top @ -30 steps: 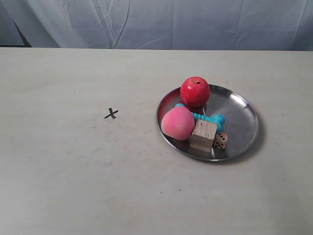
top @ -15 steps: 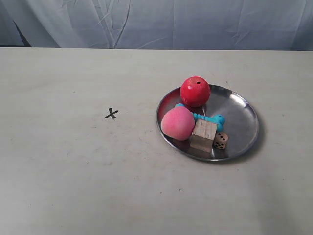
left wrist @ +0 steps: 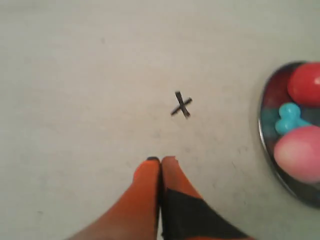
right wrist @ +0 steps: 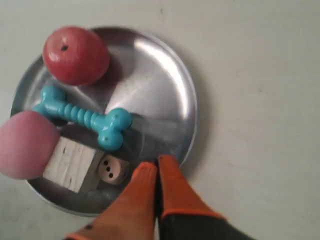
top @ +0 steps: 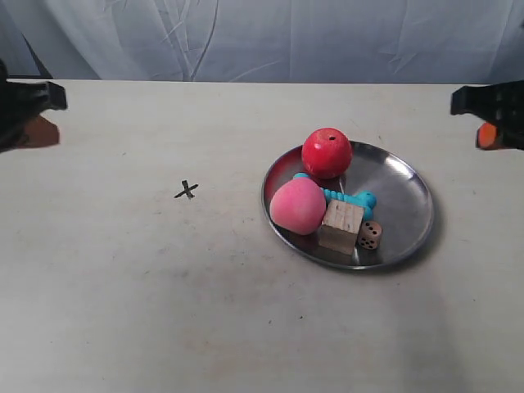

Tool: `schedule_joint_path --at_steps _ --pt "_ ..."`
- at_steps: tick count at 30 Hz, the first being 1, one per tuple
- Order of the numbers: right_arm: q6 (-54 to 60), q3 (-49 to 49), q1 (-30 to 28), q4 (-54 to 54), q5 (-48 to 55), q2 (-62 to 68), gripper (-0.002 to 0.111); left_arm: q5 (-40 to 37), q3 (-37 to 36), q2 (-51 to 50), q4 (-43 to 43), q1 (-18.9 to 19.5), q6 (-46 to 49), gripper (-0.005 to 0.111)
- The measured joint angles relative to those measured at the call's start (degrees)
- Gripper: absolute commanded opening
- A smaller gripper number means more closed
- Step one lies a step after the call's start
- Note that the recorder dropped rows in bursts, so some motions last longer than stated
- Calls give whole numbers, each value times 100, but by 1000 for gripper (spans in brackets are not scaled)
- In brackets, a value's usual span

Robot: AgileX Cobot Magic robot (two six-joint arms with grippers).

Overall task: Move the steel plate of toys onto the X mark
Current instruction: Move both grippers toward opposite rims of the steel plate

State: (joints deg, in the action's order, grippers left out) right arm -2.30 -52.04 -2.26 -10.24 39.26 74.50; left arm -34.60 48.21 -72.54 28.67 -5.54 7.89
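Observation:
The steel plate (top: 405, 205) lies on the off-white table right of centre, holding a red apple ball (top: 327, 152), a pink peach ball (top: 297, 205), a turquoise bone (top: 354, 199), a pale wooden cube (top: 341, 226) and a die (top: 369, 236). The black X mark (top: 187, 191) is inked left of the plate. My left gripper (left wrist: 161, 159) is shut and empty, hovering short of the X mark (left wrist: 181, 104). My right gripper (right wrist: 157, 164) is shut and empty, its tips high above the table to the right of the steel plate.
Both arms show only at the exterior view's edges: one arm (top: 24, 110) at the left, one arm (top: 494, 110) at the right. A pale cloth backdrop (top: 262, 37) hangs behind the table's far edge.
Both arms have come into the exterior view from its left and right edges. The plate and toys have not moved.

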Motion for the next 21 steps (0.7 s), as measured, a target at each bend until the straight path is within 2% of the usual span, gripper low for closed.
schedule_joint_path --at_steps 5,9,12,16,21 --pt "1119 -477 -419 -1129 295 1354 -1 -736 308 -1095 1779 0 1483 0" --pt "2360 -693 -1044 -2312 686 2101 -1 -1389 523 -1813 3337 -9 3273 0" --pt "3321 -797 -1571 -3251 1074 2604 -1 -1569 651 -2259 4263 -9 3771 0" --pt "4094 -857 -1975 -3992 1385 3238 -1 -1639 883 -2818 4752 -9 4036 0" --pt "4710 -857 -2059 -4203 1109 3701 -1 -1755 1068 -3283 5111 -9 4417 0"
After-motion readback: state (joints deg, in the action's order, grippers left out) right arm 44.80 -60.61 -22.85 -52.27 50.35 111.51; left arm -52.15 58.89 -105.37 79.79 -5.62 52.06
